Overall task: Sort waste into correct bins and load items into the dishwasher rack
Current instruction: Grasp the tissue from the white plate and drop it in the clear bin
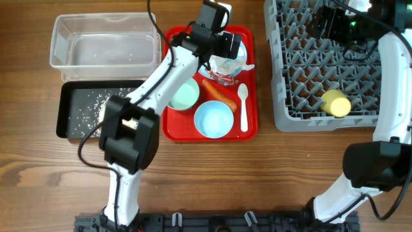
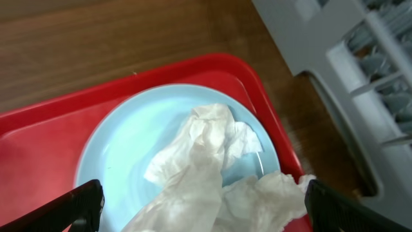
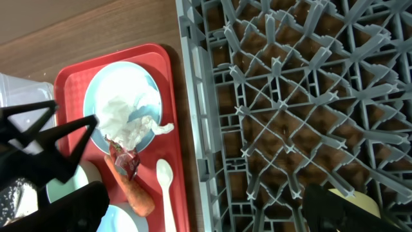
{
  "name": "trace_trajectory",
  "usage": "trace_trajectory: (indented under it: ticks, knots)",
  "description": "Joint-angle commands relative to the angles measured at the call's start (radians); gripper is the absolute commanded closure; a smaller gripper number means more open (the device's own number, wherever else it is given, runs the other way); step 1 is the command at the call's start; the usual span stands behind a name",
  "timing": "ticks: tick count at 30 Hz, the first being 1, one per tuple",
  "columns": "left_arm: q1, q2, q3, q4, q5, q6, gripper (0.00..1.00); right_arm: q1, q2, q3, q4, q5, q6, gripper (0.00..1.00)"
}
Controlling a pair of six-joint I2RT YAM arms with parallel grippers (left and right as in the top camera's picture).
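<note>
My left gripper (image 2: 203, 203) hangs over the far end of the red tray (image 2: 45, 129), mid-desk. Its fingers stand wide apart on either side of the crumpled white tissue (image 2: 206, 161), which lies on the large light blue plate (image 2: 129, 135). I can't tell whether either finger touches the paper yet.

The right gripper (image 3: 206, 200) is over the grey rack (image 1: 322, 122) at the far right corner, spread apart and empty. The yellow cup (image 1: 336, 103) lies in the rack toward the near side.

My main worry is the red-and-clear wrapper (image 3: 125, 158). It touches the tissue's near edge, so a low, deep close might take both, and I judge they may not belong in the same bin. Going too low could also pinch the plate and tilt it against the carrot (image 1: 219, 93) or the spoon (image 1: 243, 106).

A shallow pinch on one loose fold could slip or shed on the way to the clear tub (image 1: 103, 19) or the black tray (image 1: 62, 109) by the left edge.
</note>
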Motion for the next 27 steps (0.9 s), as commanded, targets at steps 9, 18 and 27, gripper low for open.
trace_trajectory:
  ticks: [9,18,27]
  knots:
    - [-0.024,0.196,0.013,-0.011,0.034,0.057,0.05,0.005,-0.023,0.015,-0.01,-0.018,-0.055,0.01]
    - [-0.025,0.2,0.013,-0.037,0.034,0.044,0.96,0.005,-0.023,0.015,-0.021,-0.018,-0.076,0.0]
    - [0.068,-0.057,0.013,-0.103,0.034,-0.13,0.96,0.005,-0.023,0.015,-0.021,-0.018,-0.08,0.0]
